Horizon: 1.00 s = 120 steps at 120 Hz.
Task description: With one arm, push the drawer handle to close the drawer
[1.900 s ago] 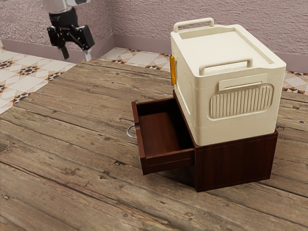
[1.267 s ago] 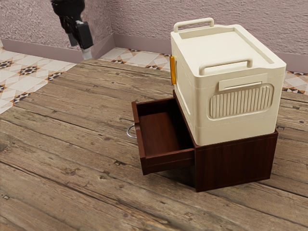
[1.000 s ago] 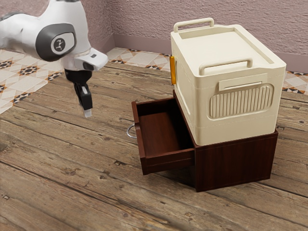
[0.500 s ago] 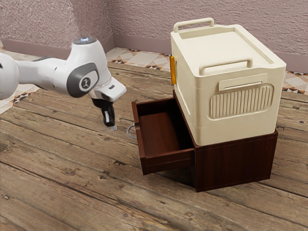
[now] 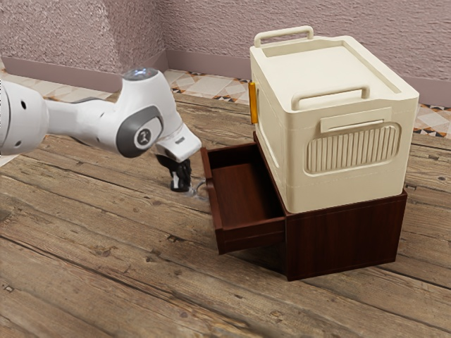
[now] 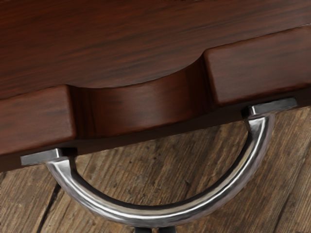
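Our hand (image 6: 155,230), fingers drawn together, was at the curved metal handle (image 6: 160,212) of the drawer (image 5: 250,234), which jutted from its cabinet (image 5: 342,236); the closing push likely needed steady inward pressure.

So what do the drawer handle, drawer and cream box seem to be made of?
The drawer handle looks like polished metal: silvery, with bright highlights. The drawer seems to be wood, reddish brown with a slight sheen and dark grain, though possibly veneer. The cream box is probably satin plastic, given its rounded, moulded-looking edges, but could be painted metal.
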Tool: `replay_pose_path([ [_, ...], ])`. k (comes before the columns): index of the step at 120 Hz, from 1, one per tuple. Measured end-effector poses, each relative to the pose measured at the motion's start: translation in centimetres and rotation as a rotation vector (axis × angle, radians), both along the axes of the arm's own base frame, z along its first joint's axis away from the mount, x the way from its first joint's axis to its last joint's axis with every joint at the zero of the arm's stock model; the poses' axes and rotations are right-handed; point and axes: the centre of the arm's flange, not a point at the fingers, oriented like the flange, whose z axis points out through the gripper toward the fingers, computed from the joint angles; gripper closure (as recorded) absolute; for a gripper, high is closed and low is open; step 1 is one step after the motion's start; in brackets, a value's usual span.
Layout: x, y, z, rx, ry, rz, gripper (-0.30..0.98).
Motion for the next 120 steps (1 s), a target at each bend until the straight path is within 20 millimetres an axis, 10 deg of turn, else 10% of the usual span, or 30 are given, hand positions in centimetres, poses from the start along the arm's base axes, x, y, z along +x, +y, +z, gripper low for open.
replay_pose_path([
  [120, 4.8, -9.5, -0.8, -0.052, -0.088, -0.194, 0.78],
])
